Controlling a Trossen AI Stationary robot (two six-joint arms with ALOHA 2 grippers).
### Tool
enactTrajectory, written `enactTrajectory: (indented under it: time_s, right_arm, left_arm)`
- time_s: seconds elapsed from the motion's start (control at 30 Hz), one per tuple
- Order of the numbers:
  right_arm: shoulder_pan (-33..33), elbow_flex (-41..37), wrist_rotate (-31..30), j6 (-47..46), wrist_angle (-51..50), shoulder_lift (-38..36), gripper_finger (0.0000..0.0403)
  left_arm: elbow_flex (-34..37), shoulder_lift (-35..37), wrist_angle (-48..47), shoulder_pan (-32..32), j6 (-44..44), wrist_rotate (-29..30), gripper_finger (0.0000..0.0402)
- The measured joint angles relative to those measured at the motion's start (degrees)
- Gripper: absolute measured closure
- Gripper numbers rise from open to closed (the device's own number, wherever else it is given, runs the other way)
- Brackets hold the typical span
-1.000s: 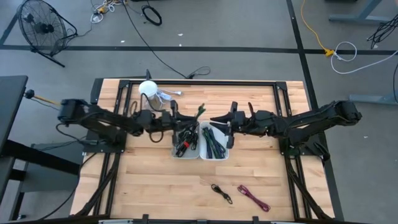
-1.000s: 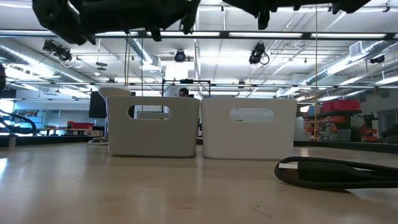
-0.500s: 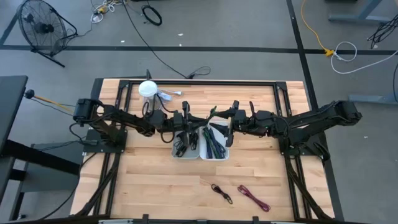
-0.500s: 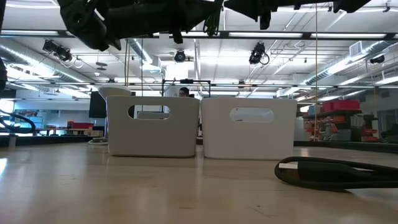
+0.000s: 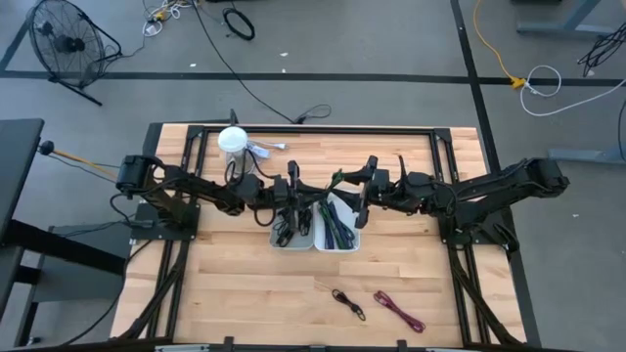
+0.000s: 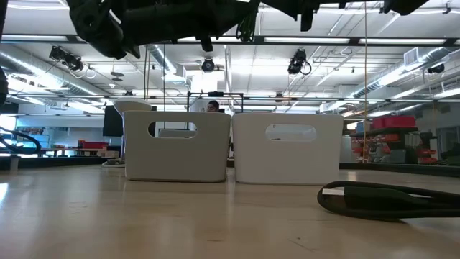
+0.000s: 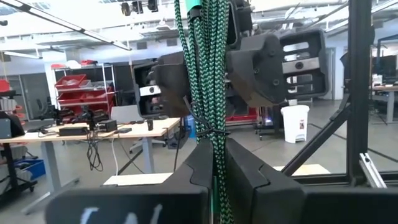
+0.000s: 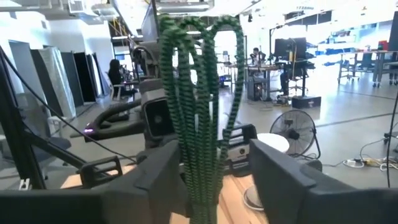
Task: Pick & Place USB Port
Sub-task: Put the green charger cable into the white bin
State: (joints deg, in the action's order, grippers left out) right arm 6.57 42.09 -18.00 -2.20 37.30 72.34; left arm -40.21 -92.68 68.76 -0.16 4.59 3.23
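Above the two white bins (image 5: 315,238), left gripper (image 7: 214,163) pinches a limp, dark green braided cable bundle (image 7: 204,68); right gripper (image 8: 205,163) brackets it, fingers apart.

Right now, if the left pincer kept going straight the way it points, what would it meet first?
Most likely the right pincer. The left pincer points at it across the bins, both around the green braided cable. In the left wrist view it sits just beyond the cable, though depth is unclear.
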Motion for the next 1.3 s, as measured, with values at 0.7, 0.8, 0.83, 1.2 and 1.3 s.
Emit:
enactTrajectory:
  time_s: [0.7, 0.8, 0.83, 1.2, 1.3]
  right_arm:
    - [0.02, 0.00, -0.65, 0.79, -1.69, -0.74, 0.0401]
    - [0.02, 0.00, -2.07, -0.61, -5.98, -2.95, 0.0401]
    - [0.01, 0.00, -3.05, -1.26, -7.90, -3.86, 0.0401]
    - [1.48, 0.00, -2.96, -18.31, -28.07, -5.27, 0.0403]
    - [2.47, 0.00, -2.83, -21.52, -28.59, -2.80, 0.0403]
  left_arm:
    - [-0.02, 0.00, -0.64, -0.04, -0.91, 0.10, 0.0336]
    - [-0.02, 0.02, -0.51, -0.04, -0.72, 0.07, 0.0340]
    - [-0.02, 0.02, -0.46, -0.03, -0.04, 0.04, 0.0341]
    - [-0.02, 0.09, -0.01, 0.00, 11.11, 7.23, 0.0342]
    - [-0.02, 0.09, -0.03, 0.00, 11.09, 7.70, 0.0342]
